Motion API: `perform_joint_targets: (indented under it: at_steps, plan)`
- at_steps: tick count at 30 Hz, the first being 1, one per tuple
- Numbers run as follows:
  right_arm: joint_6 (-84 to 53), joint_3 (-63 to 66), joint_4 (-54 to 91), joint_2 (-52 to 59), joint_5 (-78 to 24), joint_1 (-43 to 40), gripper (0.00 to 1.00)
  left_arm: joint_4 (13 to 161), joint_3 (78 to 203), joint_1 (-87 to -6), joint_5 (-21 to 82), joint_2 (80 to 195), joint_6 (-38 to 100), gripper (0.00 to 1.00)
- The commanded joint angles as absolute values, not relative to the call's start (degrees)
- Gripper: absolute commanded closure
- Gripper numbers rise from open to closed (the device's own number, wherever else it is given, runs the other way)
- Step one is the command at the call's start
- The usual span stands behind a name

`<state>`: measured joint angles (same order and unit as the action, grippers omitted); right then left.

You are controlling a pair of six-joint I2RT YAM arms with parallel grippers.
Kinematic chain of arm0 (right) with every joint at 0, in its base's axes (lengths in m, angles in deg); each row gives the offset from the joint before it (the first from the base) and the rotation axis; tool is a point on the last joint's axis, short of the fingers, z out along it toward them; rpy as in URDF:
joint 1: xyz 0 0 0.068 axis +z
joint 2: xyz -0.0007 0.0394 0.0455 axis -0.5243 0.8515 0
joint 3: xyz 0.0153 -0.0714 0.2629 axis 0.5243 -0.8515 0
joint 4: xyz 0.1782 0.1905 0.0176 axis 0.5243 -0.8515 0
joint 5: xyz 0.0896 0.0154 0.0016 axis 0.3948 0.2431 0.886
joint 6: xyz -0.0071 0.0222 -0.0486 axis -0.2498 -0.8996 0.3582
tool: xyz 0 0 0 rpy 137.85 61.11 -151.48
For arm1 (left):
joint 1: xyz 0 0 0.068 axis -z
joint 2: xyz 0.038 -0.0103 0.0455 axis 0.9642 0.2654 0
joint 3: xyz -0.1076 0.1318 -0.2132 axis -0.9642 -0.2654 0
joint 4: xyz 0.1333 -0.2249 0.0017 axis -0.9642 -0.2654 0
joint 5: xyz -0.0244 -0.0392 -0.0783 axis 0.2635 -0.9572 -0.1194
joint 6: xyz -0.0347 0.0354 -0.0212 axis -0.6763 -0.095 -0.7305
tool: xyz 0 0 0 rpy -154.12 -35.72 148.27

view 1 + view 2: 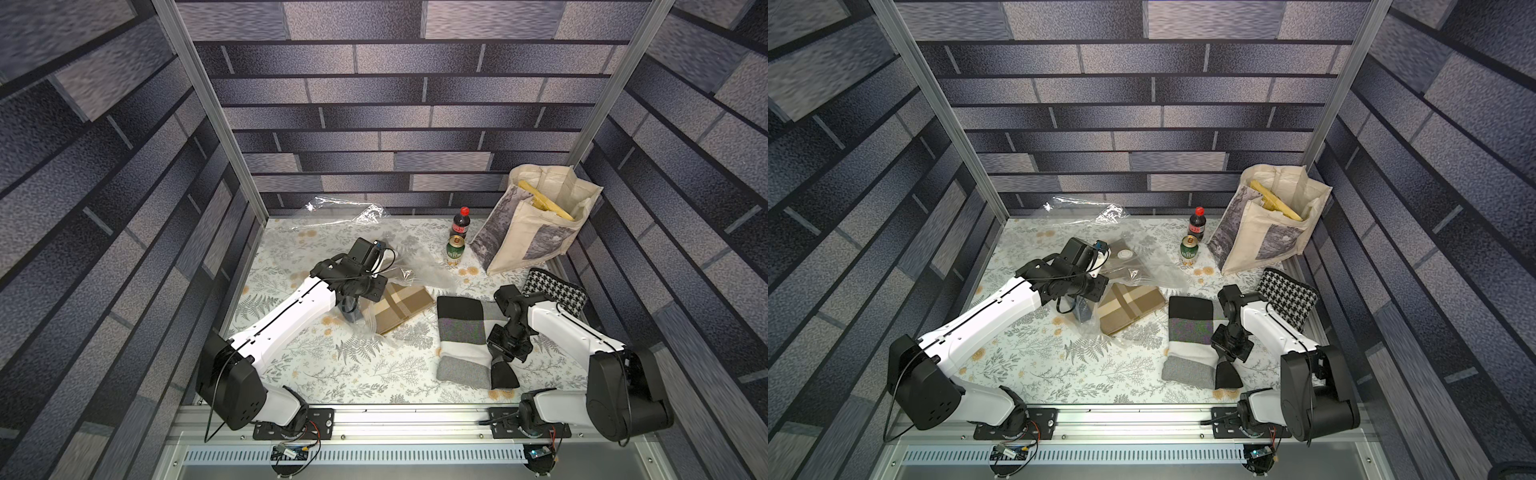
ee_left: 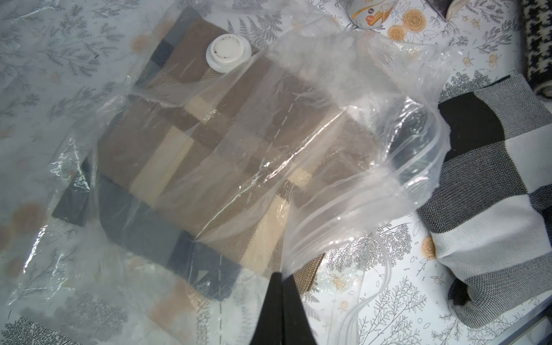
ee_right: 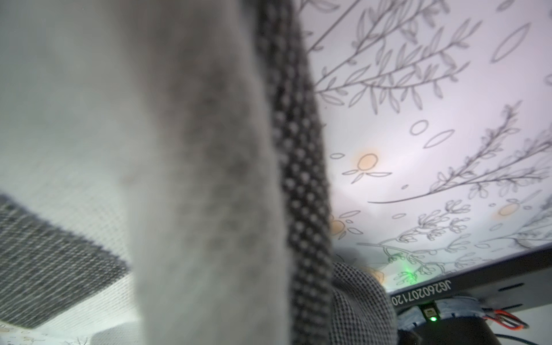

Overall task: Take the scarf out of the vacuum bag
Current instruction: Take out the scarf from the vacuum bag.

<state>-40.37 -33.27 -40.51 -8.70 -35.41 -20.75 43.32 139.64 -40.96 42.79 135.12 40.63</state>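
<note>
Left arm reached over the vacuum bag (image 2: 328, 89), wrist bent down
The left tool (image 2: 280, 277) was clenched on the bag's plastic; the brown scarf (image 1: 401, 307) lay inside it on the surface (image 1: 374, 374). The right tool (image 1: 503, 372), clenched, held the checked scarf (image 1: 461, 328)

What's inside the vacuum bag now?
A folded brown, beige and dark grey checked scarf lies in the vacuum bag; the white valve cap sits over one edge. Anything beneath the scarf is covered.
</note>
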Motion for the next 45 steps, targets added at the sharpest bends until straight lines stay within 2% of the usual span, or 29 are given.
perform_joint_targets:
  at_steps: [1,13,23,32,45]
  plan:
    - [-38.5,-34.2,-43.9,-9.3,-38.5,-22.4,1.0,44.6,139.5,-42.6,46.0,130.7,38.4,1.0]
    - [-39.3,-35.6,-43.8,-11.2,-38.9,-23.6,1.0,44.5,139.0,-47.1,53.0,127.8,34.9,1.0]
    - [-40.4,-35.6,-45.7,-15.8,-39.8,-23.9,1.0,43.4,140.1,-50.3,54.6,126.9,32.0,1.0]
    - [-40.7,-34.7,-38.5,-9.3,-35.7,-23.9,1.0,44.8,139.3,-50.6,54.4,124.1,31.7,1.0]
    - [-42.4,-21.7,-33.3,4.1,-33.1,-23.9,1.0,45.0,138.6,-49.2,51.4,124.6,31.4,1.0]
